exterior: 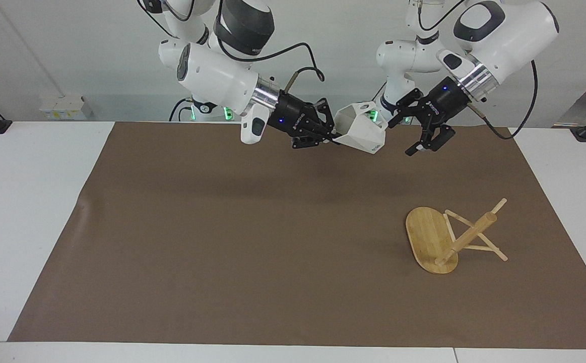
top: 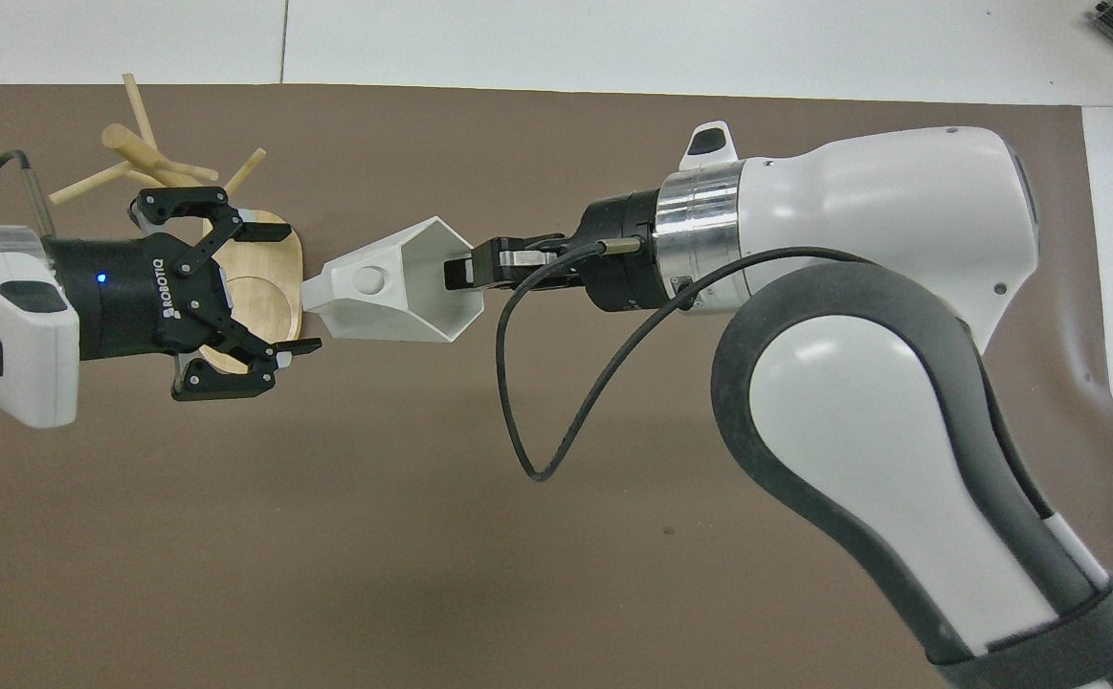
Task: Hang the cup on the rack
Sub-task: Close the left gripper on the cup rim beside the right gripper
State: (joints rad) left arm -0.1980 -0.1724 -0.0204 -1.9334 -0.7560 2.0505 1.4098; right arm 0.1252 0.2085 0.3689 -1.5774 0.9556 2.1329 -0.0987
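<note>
The white faceted cup [exterior: 359,132] hangs in the air on its side over the mat's edge nearest the robots. My right gripper [exterior: 334,139] is shut on its rim, one finger inside the mouth [top: 458,273]. The cup's [top: 384,292] narrow base points at my left gripper [exterior: 402,135], which is open and empty just beside the base, not touching it. In the overhead view the left gripper [top: 280,287] covers part of the rack. The bamboo rack [exterior: 446,239] stands upright on the mat, toward the left arm's end, base [exterior: 424,234] flat and pegs [top: 149,163] up in the air.
A brown mat [exterior: 252,242] covers most of the white table [exterior: 30,212]. A black cable [top: 537,383] loops from my right wrist.
</note>
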